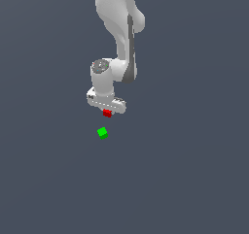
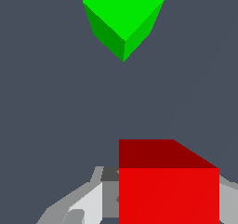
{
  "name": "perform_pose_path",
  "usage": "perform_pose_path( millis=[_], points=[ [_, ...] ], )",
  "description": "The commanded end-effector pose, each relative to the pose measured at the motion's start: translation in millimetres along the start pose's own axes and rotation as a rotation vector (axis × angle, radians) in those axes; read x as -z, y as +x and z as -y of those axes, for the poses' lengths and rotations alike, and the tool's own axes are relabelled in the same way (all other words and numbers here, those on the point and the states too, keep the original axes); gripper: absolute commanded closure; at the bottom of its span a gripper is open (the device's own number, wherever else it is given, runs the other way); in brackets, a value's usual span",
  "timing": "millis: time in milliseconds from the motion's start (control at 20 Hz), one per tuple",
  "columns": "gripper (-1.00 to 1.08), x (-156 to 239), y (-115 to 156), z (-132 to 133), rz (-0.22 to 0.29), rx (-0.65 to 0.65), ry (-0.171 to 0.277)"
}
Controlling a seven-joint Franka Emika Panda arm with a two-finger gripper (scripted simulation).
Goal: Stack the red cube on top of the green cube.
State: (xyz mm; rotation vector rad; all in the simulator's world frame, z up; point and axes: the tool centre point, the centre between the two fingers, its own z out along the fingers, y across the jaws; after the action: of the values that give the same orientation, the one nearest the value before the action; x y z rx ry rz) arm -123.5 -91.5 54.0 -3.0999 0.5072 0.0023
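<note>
The red cube [image 1: 107, 113] sits between the fingers of my gripper [image 1: 107, 110], right under the white hand. In the wrist view the red cube [image 2: 168, 190] looks large and close, with a grey finger [image 2: 108, 195] against one side and the other finger [image 2: 228, 202] against the opposite side, so the gripper is shut on it. The green cube [image 1: 102, 132] rests on the dark floor, apart from the red cube and a short way toward the exterior view's bottom and slightly left. It also shows in the wrist view [image 2: 123, 18], turned corner-on.
The white arm [image 1: 119, 29] comes down from the exterior view's top. A plain dark grey floor [image 1: 194, 170] lies all around, and no other objects show.
</note>
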Motion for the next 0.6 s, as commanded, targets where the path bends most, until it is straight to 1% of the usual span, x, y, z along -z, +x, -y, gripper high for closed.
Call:
perform_pose_path(
  millis=[0,300,550],
  points=[
    [1.08,16.4,0.2,-0.2,-0.001,-0.001,0.0],
    [1.08,50.0,0.4,-0.3,-0.001,-0.001,0.0],
    [1.08,64.0,1.2,-0.4,-0.001,-0.001,0.0]
  ],
)
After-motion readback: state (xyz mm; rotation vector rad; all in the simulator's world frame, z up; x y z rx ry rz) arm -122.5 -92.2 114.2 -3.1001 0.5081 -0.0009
